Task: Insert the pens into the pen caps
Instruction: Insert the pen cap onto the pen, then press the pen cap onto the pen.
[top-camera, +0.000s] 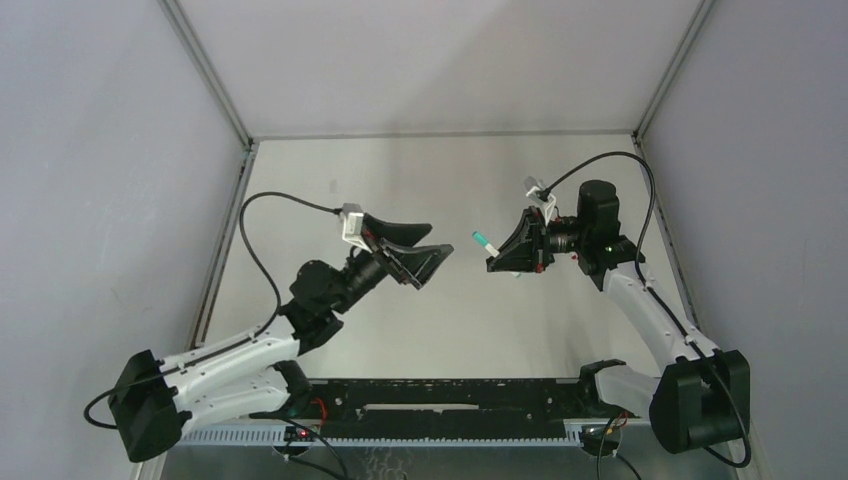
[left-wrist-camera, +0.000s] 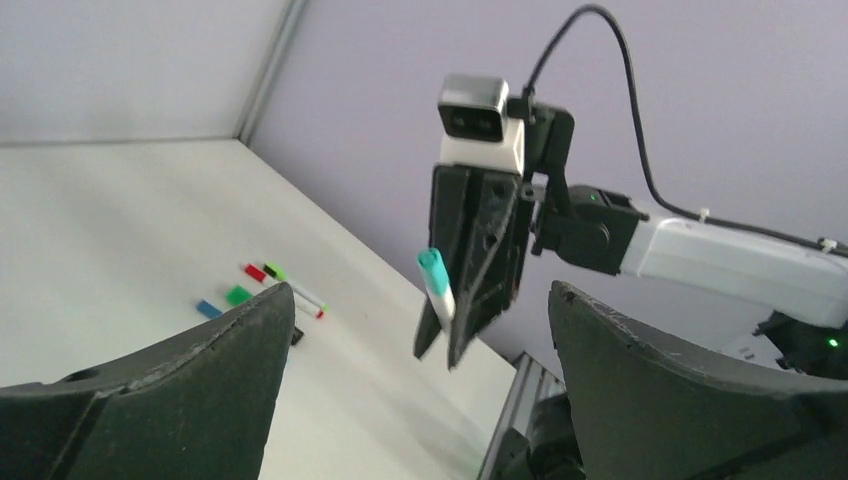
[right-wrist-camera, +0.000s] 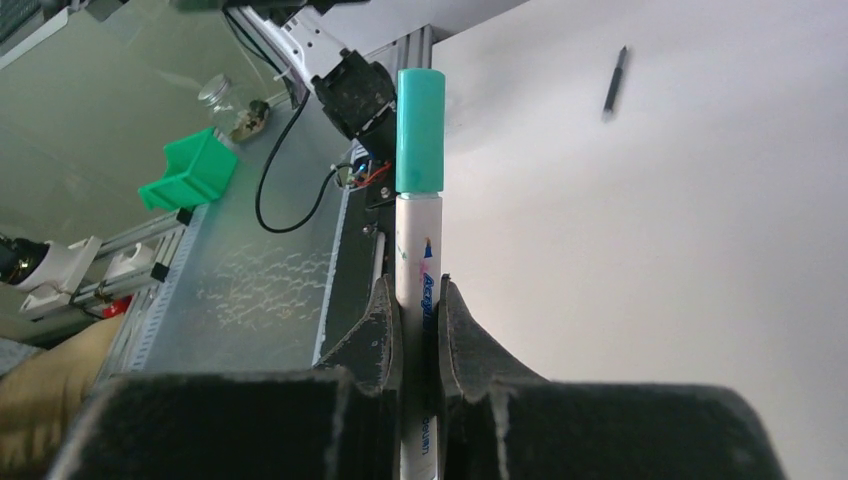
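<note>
From above, the left tool (top-camera: 437, 242) hangs spread wide over the bench (top-camera: 400, 170), facing the right tool (top-camera: 497, 262), which pinches a slim pen (top-camera: 486, 243) up in the air. The left wrist looks between its own fingers (left-wrist-camera: 170, 390) at that pen's teal cap (left-wrist-camera: 430, 262), with a red cap (left-wrist-camera: 255, 272), green cap (left-wrist-camera: 238, 295) and blue cap (left-wrist-camera: 208, 309) lying close together on the bench beyond. On the right wrist the jaws press tight on the white barrel, and a thin black pen (right-wrist-camera: 614, 95) lies well apart on the bench

Pens — four: teal-capped white pen (right-wrist-camera: 418, 270), two other white pens (left-wrist-camera: 303, 298), thin black pen (right-wrist-camera: 614, 82). Loose caps — three: red cap (left-wrist-camera: 255, 271), green cap (left-wrist-camera: 238, 295), blue cap (left-wrist-camera: 208, 309).
</note>
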